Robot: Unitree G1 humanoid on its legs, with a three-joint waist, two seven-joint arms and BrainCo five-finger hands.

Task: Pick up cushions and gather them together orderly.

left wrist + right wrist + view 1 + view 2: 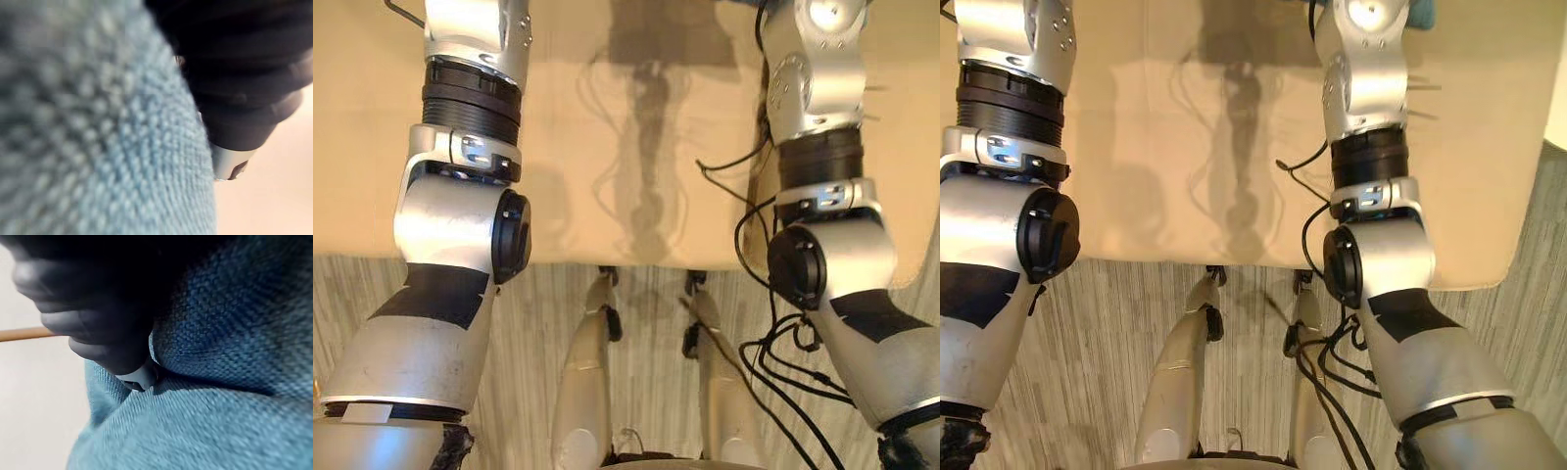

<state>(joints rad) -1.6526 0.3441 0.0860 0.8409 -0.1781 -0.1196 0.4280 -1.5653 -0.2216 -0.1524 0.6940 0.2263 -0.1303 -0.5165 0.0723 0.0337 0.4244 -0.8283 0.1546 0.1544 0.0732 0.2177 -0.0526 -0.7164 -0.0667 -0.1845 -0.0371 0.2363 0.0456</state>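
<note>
Over the beige padded surface [607, 147], my right arm [1381, 245] reaches toward its far edge. Left wrist view: my left hand [244, 88] touches a pale-blue woven cushion [98, 147]. Right wrist view: my right hand [98, 318] touches a deeper-blue woven cushion [234, 333]. I cannot tell either grip. Gathering looks unfinished.

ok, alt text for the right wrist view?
Blue woven cushion fabric close up, darker above a crease and lighter below, with the right hand under its dark cover against it. Beside them, a pale surface crossed by a thin wood-coloured strip.
</note>
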